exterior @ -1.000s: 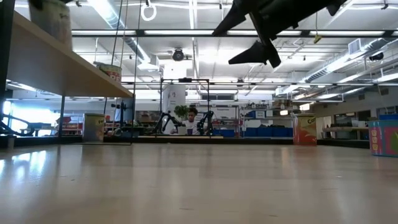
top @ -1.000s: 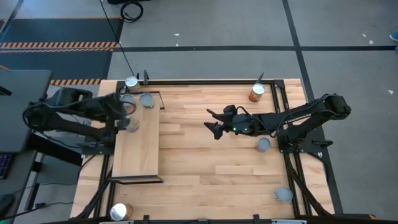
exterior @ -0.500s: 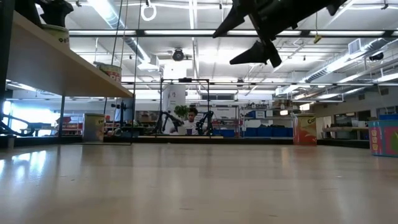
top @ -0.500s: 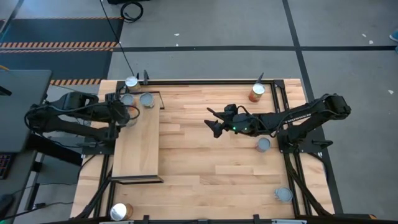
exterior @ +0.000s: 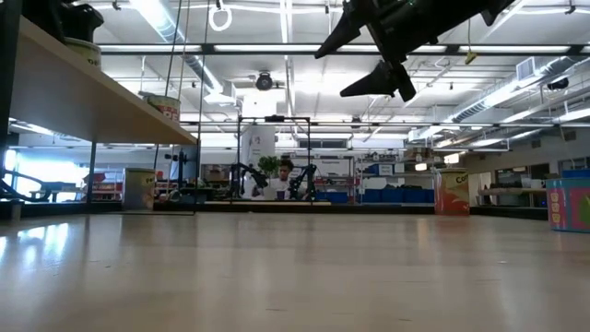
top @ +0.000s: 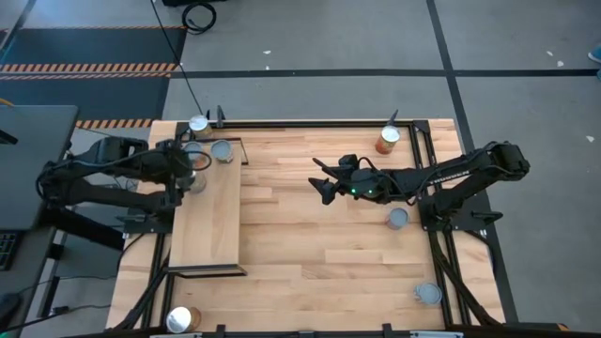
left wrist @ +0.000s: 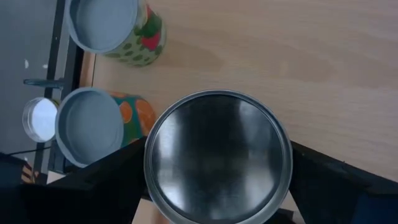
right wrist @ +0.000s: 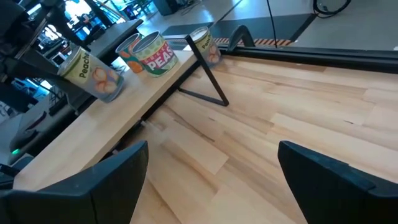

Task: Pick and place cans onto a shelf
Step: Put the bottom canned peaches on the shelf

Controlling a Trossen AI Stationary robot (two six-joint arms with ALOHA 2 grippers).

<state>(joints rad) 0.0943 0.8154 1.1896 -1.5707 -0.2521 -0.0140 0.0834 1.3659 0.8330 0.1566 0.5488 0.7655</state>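
Bracketing a silver-topped cylindrical can (left wrist: 217, 149) with the left gripper (top: 185, 169) at the far end of the pale plywood shelf with the thin black frame (top: 207, 235), spread wide on both sides of it, letting it go. Probably calling for a slow, straight rise, keeping well off the green-spotted tin (left wrist: 102, 22) and the orange-labelled tin (left wrist: 90, 127) standing just beside. Hovering wide open and empty with the right gripper (top: 324, 191) above the middle of the striped-wood tabletop (top: 310, 263).
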